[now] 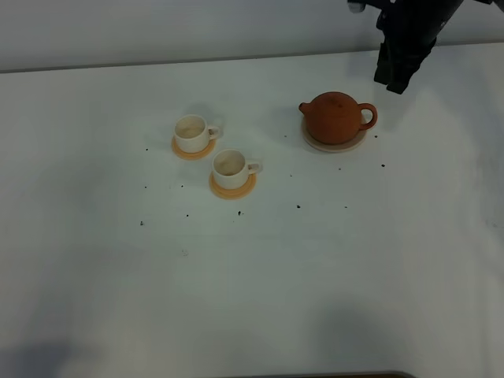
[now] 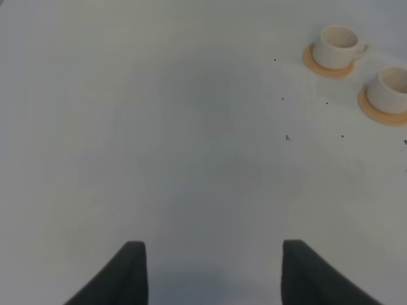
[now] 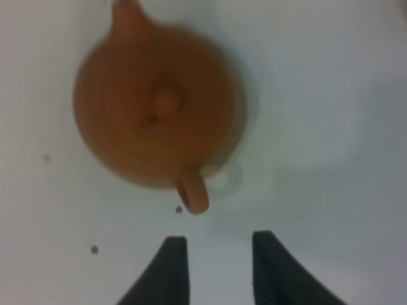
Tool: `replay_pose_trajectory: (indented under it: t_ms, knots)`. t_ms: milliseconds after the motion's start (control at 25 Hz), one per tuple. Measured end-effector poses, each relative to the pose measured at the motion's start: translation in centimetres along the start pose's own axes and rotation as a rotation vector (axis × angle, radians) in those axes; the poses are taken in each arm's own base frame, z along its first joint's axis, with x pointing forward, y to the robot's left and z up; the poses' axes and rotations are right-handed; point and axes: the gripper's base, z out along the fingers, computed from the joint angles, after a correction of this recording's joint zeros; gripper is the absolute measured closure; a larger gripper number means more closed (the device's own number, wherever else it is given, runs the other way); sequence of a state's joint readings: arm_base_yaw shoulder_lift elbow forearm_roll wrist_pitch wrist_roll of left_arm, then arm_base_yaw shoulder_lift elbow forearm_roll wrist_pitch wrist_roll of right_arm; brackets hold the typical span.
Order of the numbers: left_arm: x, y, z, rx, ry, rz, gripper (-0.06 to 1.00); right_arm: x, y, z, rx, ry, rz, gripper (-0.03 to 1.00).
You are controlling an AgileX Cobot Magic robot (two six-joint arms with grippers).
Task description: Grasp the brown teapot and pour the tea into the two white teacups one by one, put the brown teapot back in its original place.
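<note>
The brown teapot [image 1: 337, 116] stands upright on its pale beige saucer [image 1: 336, 142] at the back right, spout to the left, loop handle to the right. It also shows blurred in the right wrist view [image 3: 159, 117]. Two white teacups [image 1: 193, 132] [image 1: 232, 167] stand on orange coasters left of the teapot; they also show in the left wrist view [image 2: 338, 46] [image 2: 393, 89]. No tea is visible in them. My right gripper [image 1: 394, 79] hovers above and behind the teapot's handle, open and empty [image 3: 218, 251]. My left gripper [image 2: 213, 254] is open and empty over bare table; it is out of the exterior view.
The white table [image 1: 252, 283] has small dark specks around the cups and teapot. A grey wall runs along the table's far edge [image 1: 197, 63].
</note>
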State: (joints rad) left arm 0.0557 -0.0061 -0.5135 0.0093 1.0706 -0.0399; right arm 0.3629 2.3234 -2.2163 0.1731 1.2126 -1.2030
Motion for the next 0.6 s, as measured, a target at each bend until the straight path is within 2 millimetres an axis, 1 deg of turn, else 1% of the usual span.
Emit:
replay_pose_trajectory:
  t_ms: [120,240,440,600]
  knots:
    - [0.0,0.0,0.0,0.000,0.000,0.000,0.47,0.2,0.1,1.4,-0.028,0.001,-0.124,0.73]
    - [0.0,0.0,0.0,0.000,0.000,0.000,0.47,0.0,0.2,1.8,-0.044,-0.028,-0.218,0.73]
    - [0.0,0.0,0.0,0.000,0.000,0.000,0.47,0.0,0.2,2.5,-0.042,-0.043,-0.257,0.73]
    - [0.0,0.0,0.0,0.000,0.000,0.000,0.47,0.3,0.2,4.2,-0.049,-0.038,-0.266,0.73]
